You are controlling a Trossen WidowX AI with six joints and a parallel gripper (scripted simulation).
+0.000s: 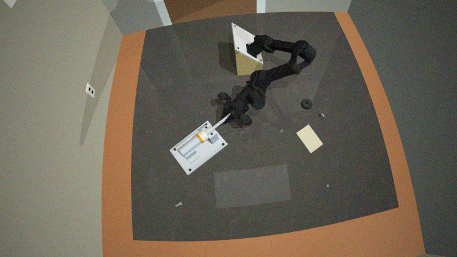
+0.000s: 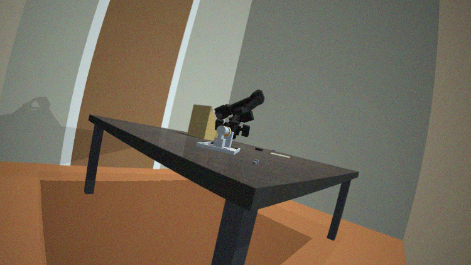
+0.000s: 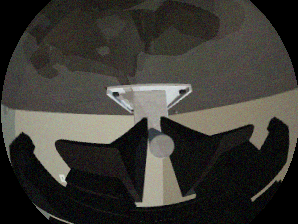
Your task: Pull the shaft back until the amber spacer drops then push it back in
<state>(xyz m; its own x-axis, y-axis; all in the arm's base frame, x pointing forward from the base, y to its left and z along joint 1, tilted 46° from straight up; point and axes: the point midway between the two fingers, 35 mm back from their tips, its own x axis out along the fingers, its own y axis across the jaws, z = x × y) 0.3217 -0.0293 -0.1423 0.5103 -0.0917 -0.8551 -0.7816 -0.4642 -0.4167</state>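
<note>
The white housing block (image 1: 189, 147) (image 2: 221, 130), a thick cylinder, stands on a white base plate (image 1: 206, 156) (image 2: 227, 151). The amber spacer (image 1: 200, 137) (image 2: 228, 131) is a ring at the housing's end, beside cream spacers (image 1: 203, 135) whose number I cannot tell. The thin pale shaft (image 1: 218, 123) runs out of them toward my gripper; its round end (image 3: 161, 146) shows in the wrist view. My gripper (image 1: 228, 116) (image 3: 153, 121) is shut on the shaft near its outer end. The shaft inside the spacers and housing is hidden.
A grey bracket (image 1: 212, 138) stands on the plate beside the shaft. A black ring (image 1: 306, 103), a cream pad (image 1: 309, 139) and a small grey piece (image 1: 178, 204) lie elsewhere on the table. A tan box (image 1: 247, 66) (image 2: 199, 121) stands under the arm's mount.
</note>
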